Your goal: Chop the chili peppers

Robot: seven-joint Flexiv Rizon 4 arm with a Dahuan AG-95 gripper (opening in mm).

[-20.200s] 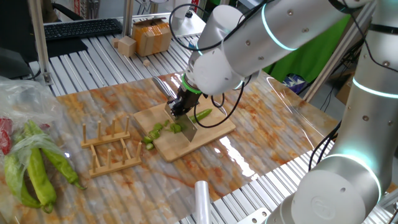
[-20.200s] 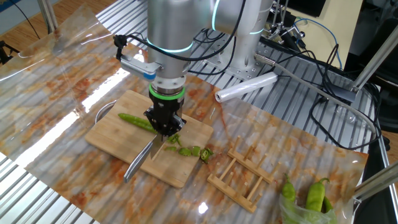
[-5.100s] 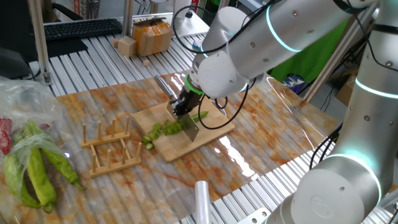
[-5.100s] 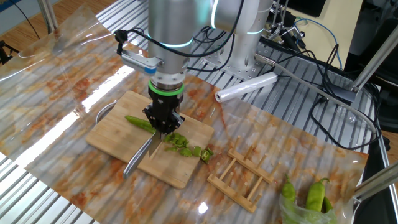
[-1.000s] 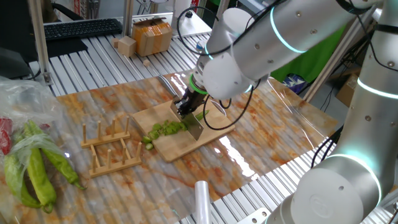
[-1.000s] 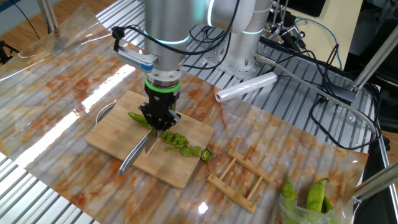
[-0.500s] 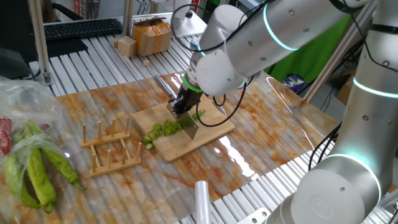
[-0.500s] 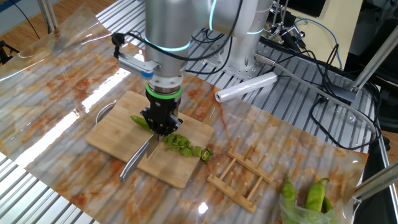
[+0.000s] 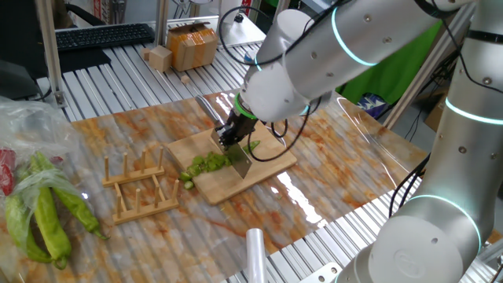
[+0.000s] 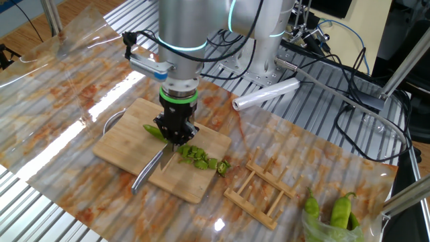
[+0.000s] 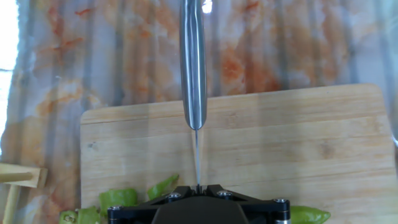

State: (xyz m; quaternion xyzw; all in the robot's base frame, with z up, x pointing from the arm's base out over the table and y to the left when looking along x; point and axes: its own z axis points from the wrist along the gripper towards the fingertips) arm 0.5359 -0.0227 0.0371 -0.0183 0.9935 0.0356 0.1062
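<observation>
**Knife on the board, chili part-cut; fingers mostly hidden**

One fixed view: the gripper (image 9: 230,135) sits low over the wooden cutting board (image 9: 271,164). The arm's bulk hides most of the fingers; only a dark tip shows. A flat knife (image 9: 239,162) blade hangs from it, edge down at the board. The chili peppers (image 9: 206,163) lie as a row of bright green pieces trailing toward the board's near-left corner; a short uncut end (image 9: 252,146) shows just behind the blade. A wooden rack (image 9: 141,189) stands beside the board. Thick uncut green peppers (image 9: 49,212) lie well apart at the left edge, partly cut off by the frame. A white roll (image 9: 256,251) is cropped at the bottom.

The other fixed view: the gripper (image 10: 176,131) is clamped on the knife (image 10: 149,171); the jaws stand close together around its top. The steel handle slants down off the board's front. The uncut stub (image 10: 152,130) lies on one side of the blade, the cut pieces (image 10: 199,156) on the other, reaching the board's edge. The contact point between edge and chili is hidden by the gripper.

Hand view: the knife (image 11: 193,62) runs straight up the frame, seen edge-on. The gripper body blocks the bottom, but the fingertips show, closed on the blade. Green pieces (image 11: 118,200) peek out on the left, the stub tip (image 11: 309,215) on the right, both partly cut off.
</observation>
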